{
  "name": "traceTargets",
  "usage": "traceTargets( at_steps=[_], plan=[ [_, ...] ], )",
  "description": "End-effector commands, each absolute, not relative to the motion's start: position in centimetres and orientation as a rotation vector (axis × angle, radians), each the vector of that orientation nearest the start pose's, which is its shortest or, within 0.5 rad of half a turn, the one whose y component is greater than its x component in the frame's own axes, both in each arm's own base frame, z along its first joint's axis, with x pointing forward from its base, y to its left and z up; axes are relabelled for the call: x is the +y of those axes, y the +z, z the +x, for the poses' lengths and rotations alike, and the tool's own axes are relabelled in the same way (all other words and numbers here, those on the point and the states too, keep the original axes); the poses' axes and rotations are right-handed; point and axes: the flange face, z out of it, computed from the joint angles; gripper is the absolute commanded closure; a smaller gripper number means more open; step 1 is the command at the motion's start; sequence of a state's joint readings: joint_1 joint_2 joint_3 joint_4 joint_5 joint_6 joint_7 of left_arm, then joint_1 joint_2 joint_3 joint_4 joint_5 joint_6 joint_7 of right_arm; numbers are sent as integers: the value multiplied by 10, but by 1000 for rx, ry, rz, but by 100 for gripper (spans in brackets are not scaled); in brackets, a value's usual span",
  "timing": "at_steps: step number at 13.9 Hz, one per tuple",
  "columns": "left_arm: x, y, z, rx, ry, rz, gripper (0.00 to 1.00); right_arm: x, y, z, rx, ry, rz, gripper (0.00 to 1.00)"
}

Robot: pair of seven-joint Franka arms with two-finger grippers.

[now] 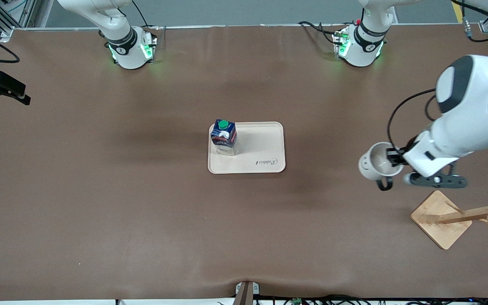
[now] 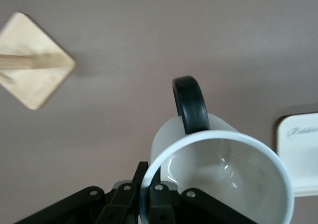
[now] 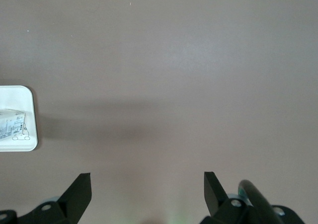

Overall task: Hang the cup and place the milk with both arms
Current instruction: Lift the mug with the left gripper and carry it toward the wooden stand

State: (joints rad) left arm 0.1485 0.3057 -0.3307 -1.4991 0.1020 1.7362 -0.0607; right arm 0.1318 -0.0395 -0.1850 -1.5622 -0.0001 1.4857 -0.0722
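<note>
A brown worktop [image 1: 100, 203] seen from a high camera, with two white robot arms based along its upper edge.

The left end effector [image 1: 393, 160] is up in the air over the worktop toward the left arm's end, beside the wooden rack. It is clenched on the rim of the cup [image 1: 375, 163], a white mug with a black handle. One finger sits inside the mug and the other outside, pinching the wall. In the left wrist view the black fingers [image 2: 158, 199] meet the white rim of the cup [image 2: 218, 174], whose mouth faces the camera, and the black handle [image 2: 191, 105] arches away from the grip. The mug is tilted, with its opening turned toward the arm and its handle pointing down toward the front camera's side.

The wooden rack [image 1: 460, 216] stands on the worktop near the mug, on a square base, with pegs on its pole.

The milk [image 1: 224, 136], a dark blue carton with a green cap, stands upright on a beige tray [image 1: 265, 152] in the middle of the worktop, at the tray's end toward the right arm.

The right end effector [image 3: 147, 189] waits at the right arm's end of the worktop. It is released, its two fingers wide apart over bare worktop, holding nothing.
</note>
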Motion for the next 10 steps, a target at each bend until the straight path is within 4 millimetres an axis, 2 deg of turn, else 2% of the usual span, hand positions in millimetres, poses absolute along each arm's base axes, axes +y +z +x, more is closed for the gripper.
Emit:
traceTargets(
  at_steps=[1, 5, 7, 9, 10],
  plan=[
    [-46, 513, 641, 349, 86, -3079, 100, -18, 632, 549, -75, 69, -3128, 0],
    [15, 529, 646, 477, 48, -3047, 100, -15, 624, 553, -75, 92, -3128, 0],
    [32, 529, 645, 449, 46, -3055, 100, -6, 618, 556, -92, 106, -3127, 0],
    [35, 531, 644, 441, 42, -3054, 100, 7, 568, 577, -107, 268, -3126, 0],
    [42, 541, 641, 417, 21, -3051, 100, 4, 562, 579, -92, 268, -3108, 0]
  ],
)
